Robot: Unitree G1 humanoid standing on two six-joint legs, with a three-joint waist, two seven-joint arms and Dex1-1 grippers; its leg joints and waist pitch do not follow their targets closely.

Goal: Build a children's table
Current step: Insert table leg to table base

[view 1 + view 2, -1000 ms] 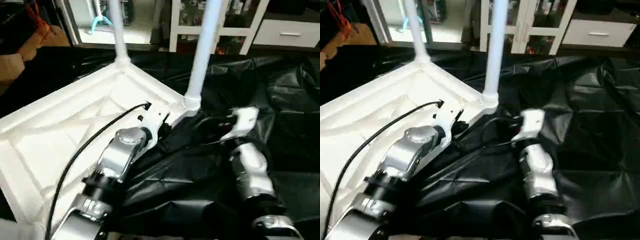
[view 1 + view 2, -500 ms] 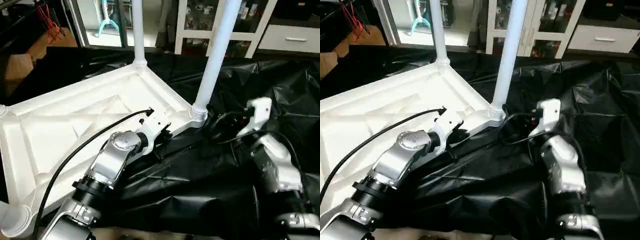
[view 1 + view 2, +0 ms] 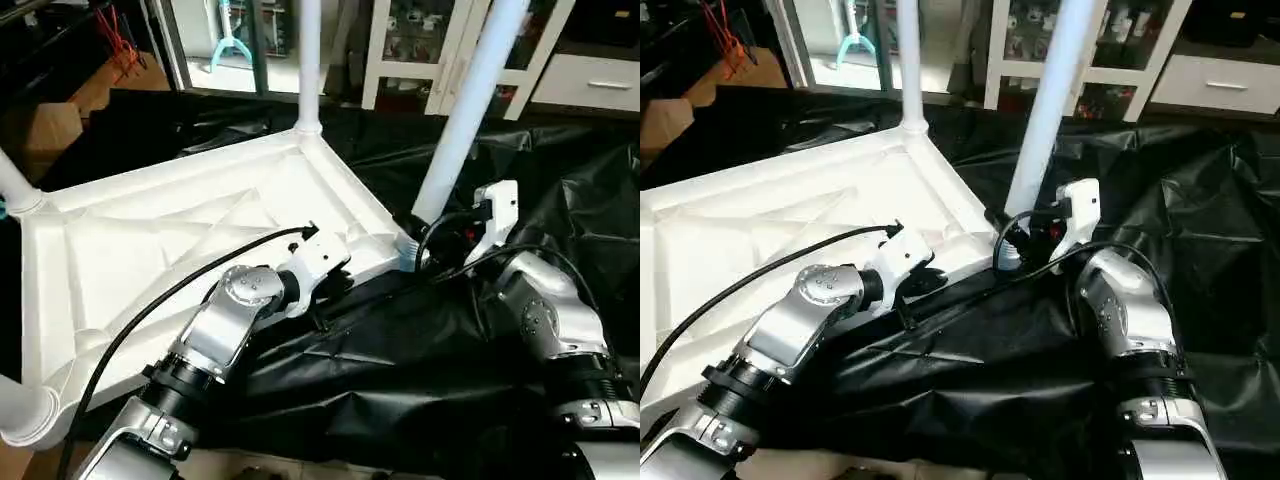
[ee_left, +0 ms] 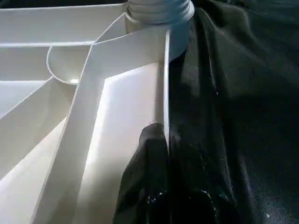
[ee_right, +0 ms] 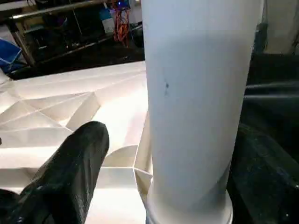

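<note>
White plastic tabletop [image 3: 150, 240] lies upside down on black sheeting [image 3: 400, 400], ribbed underside up, legs standing in its corner sockets. Landmark = the near-right leg [image 3: 470, 110], upright with a slight lean, long axis running up and away from its ribbed collar [image 4: 159, 9] at the tabletop corner. Right hand [image 5: 163, 154] is the nearer one: right wrist view has the leg standing between its two black fingers [image 5: 70, 172], one either side low down near the collar, hand spread wide; whether the pads touch the tube I can't tell, reads as straddling, not clamping. Left hand [image 4: 166, 149] sits back along the tabletop's near rim [image 4: 166, 84] from that leg, clenched on the thin rim wall, steadying the top. Far-right leg [image 3: 308, 60] stands behind the landmark leg at the far corner. Judgement: next move turns on the right hand closing square across the leg's axis and pushing or twisting down along it into the socket while the left holds the rim
</note>
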